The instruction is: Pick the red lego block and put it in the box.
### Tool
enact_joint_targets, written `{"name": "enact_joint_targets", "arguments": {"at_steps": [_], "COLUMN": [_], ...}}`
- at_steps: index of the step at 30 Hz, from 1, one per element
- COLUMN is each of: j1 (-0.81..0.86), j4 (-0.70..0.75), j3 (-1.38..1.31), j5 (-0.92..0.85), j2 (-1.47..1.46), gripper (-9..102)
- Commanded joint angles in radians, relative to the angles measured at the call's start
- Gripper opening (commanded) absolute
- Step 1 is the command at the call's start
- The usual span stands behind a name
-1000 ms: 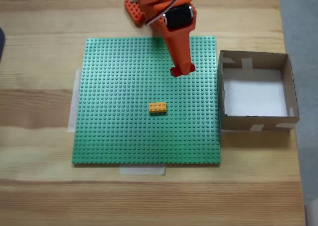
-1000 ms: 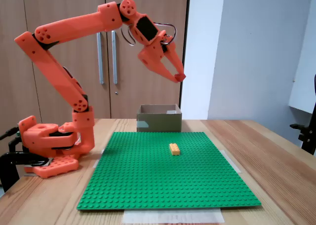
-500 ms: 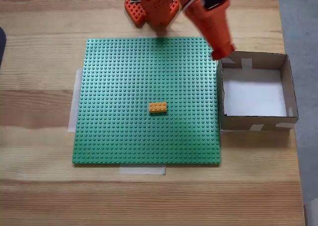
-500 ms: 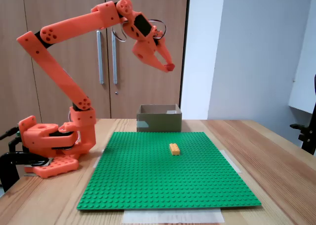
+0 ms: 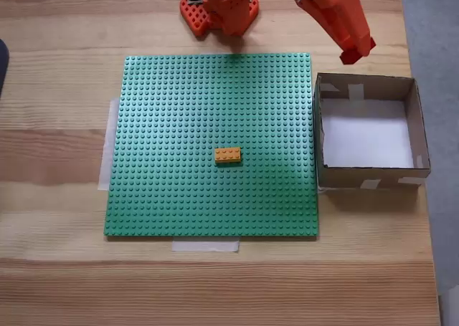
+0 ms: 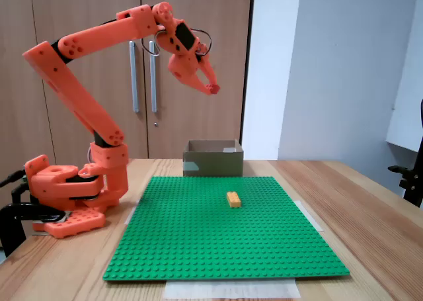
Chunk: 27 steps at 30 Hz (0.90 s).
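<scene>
carry step: gripper [image 5: 355,54] high beside the box [image 5: 368,87] rim, fingers pinched on the red block [image 6: 213,88]. next, i judge, swing over the white floor and release.

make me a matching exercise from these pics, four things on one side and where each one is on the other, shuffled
Things:
1. red lego block
2. yellow brick
3. box
4. green baseplate

Places:
A. taped flat to the table
B. beside the baseplate, nothing seen inside
C. on the baseplate studs
D. in the tool, raised near the box's far edge

Pairs: 1-D, 2-C, 3-B, 4-A
</scene>
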Motion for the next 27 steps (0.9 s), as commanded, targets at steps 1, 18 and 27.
{"name": "enact_joint_targets", "arguments": {"at_steps": [1, 18, 27], "j1": [-0.032, -0.101, -0.107], "j4": [0.012, 0.084, 0.132], "j3": [-0.037, -0.21, -0.337], "j5": [0.017, 0.064, 0.078], "j2": [-0.005, -0.202, -0.347], "gripper": [-1, -1, -1]}}
